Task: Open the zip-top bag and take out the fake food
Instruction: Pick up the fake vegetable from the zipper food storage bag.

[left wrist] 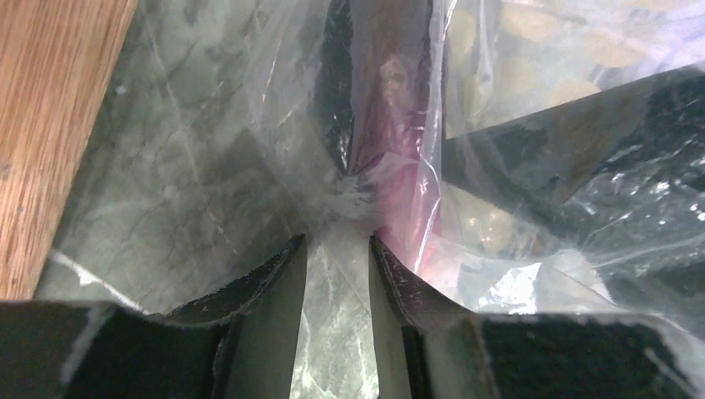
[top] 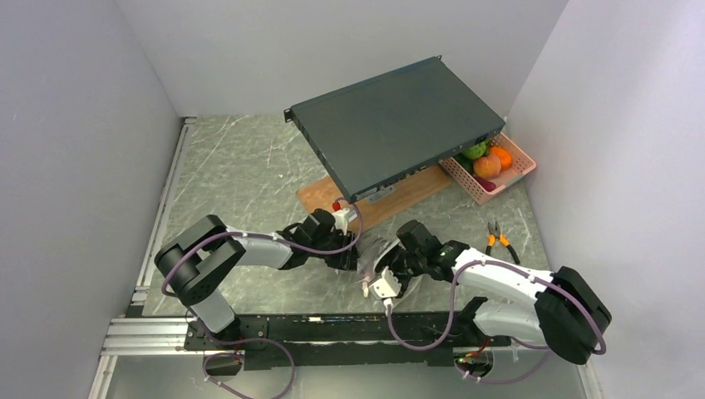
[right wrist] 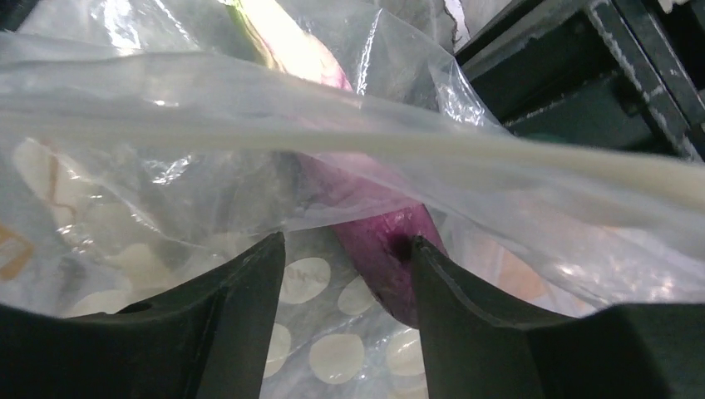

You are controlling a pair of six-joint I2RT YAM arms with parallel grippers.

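The clear zip-top bag (top: 379, 249) lies crumpled on the marble table between my two grippers. My left gripper (top: 352, 259) reaches it from the left. In the left wrist view the left gripper (left wrist: 337, 241) stands open by a narrow gap, with bag film (left wrist: 249, 133) against its tips. My right gripper (right wrist: 347, 241) is open over the bag's dotted film, and a purple piece of fake food (right wrist: 387, 249) inside the bag touches its right finger. The pale zip strip (right wrist: 499, 166) crosses above. More fake food, orange (top: 487, 165) and green (top: 475, 150), sits in the basket.
A pink lattice basket (top: 525, 163) stands at the back right. A large dark flat box (top: 391, 125) leans over a wooden board (top: 399, 199) just behind the grippers. Orange-handled pliers (top: 499, 239) lie to the right. Grey walls close in both sides.
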